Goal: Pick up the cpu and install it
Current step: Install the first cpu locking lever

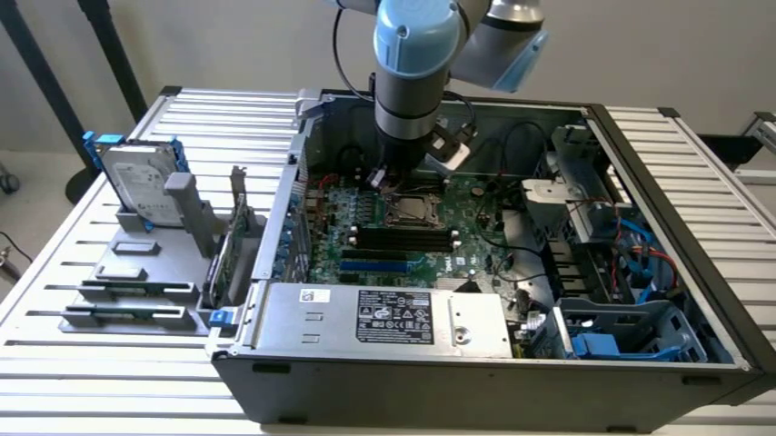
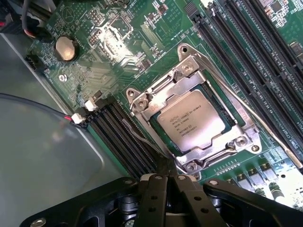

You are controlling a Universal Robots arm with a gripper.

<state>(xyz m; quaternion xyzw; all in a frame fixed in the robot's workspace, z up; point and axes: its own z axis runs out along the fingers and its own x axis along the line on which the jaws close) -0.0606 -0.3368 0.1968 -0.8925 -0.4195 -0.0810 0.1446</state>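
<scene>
We see the jaws (image 2: 170,182) closed tight with nothing between them, poised just over the motherboard (image 2: 118,52) at the edge of the socket. The cpu (image 2: 191,120) sits flat in its socket beside them, silver top up, framed by the metal retention bracket (image 2: 189,85). Black memory slots (image 2: 125,135) run on either side of the socket. In the exterior view, the arm (image 1: 412,82) reaches down into the open computer case (image 1: 485,381), with the socket (image 1: 412,209) right below it. On the exterior view's left, a grey holder (image 1: 134,282) on the table (image 1: 73,381) carries an upright hard drive (image 1: 134,177) with blue rails.
</scene>
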